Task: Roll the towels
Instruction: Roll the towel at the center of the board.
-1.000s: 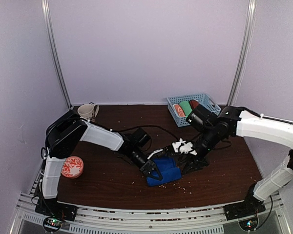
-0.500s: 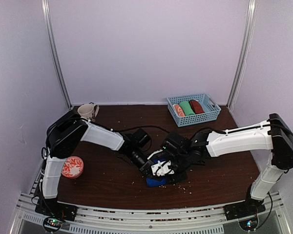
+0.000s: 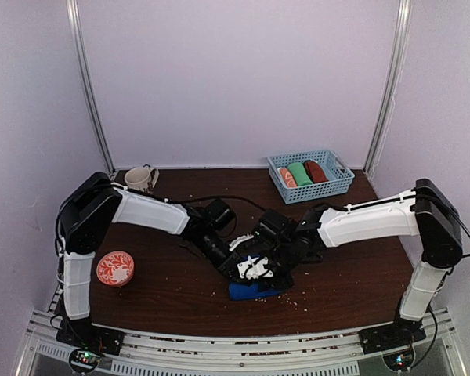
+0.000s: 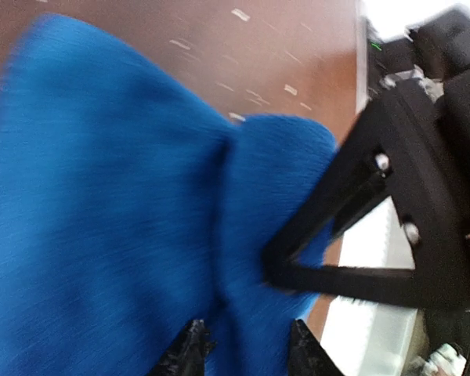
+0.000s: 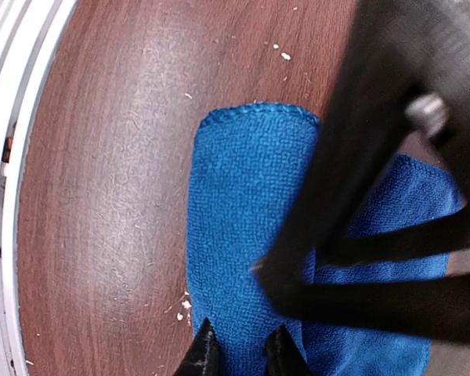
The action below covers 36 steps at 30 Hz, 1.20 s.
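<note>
L gripper (image 4: 249, 356): tips part open, opening at fold of blue towel (image 5: 243, 196) | R gripper (image 5: 241, 356): narrow gap, same cloth betw tips | blue towel part-folded on brown table (image 3: 164, 290), near front edge, under both grippers | rust towel (image 3: 316, 170) rolled, in basket (image 3: 321, 193) back R | walls (image 3: 235, 78) pale lilac
</note>
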{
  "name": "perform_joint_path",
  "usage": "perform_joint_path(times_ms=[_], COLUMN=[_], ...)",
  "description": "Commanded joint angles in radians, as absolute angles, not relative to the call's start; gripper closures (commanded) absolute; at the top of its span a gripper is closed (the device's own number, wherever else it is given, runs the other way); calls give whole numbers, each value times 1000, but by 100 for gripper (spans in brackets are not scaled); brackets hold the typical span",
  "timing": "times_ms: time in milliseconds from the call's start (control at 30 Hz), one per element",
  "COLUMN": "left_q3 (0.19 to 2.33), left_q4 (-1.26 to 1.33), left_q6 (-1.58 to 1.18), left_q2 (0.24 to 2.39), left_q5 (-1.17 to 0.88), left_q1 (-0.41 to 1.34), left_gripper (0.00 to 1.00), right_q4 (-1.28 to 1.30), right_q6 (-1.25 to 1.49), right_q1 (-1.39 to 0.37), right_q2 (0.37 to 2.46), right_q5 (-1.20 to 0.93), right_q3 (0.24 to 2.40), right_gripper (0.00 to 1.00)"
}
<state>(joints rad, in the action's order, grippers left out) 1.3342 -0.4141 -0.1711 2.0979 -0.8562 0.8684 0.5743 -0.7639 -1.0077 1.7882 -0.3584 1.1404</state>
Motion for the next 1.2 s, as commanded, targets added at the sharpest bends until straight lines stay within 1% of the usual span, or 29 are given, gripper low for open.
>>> perform_joint_path(times_ms=[0, 200, 333, 400, 500, 567, 633, 767, 967, 1167], left_q3=[1285, 1188, 1014, 950, 915, 908, 923, 972, 1040, 1100], left_q4=[-357, -221, -15, 54, 66, 51, 8, -41, -72, -104], left_q6=[-220, -263, -295, -243, -68, 53, 93, 104, 184, 292], left_q2=[1976, 1803, 1593, 1515, 1474, 1492, 1536, 1635, 1749, 1858], left_q5=[-591, -418, -153, -81, 61, 93, 95, 98, 72, 167], left_q1=[809, 809, 847, 894, 1019, 1115, 1166, 1211, 1249, 1291], left_gripper=[62, 61, 54, 54, 54, 53, 52, 48, 49, 49], right_q4=[749, 894, 1035, 1109, 1192, 1215, 1219, 1227, 1224, 1221], right_q6=[-776, -770, -774, -783, -810, -807, -797, -801, -793, -775], right_q1=[-989, -909, -838, -808, -766, -746, -734, -731, -732, -732], right_q2=[1867, 1962, 2089, 2171, 2266, 2319, 2346, 2360, 2371, 2373], right_q5=[-525, -656, -737, -784, -840, -854, -850, -841, -832, -834], right_q3=[1142, 1270, 1415, 1487, 1558, 1590, 1606, 1613, 1624, 1630], right_gripper=[91, 92, 90, 90, 89, 89, 90, 90, 90, 90])
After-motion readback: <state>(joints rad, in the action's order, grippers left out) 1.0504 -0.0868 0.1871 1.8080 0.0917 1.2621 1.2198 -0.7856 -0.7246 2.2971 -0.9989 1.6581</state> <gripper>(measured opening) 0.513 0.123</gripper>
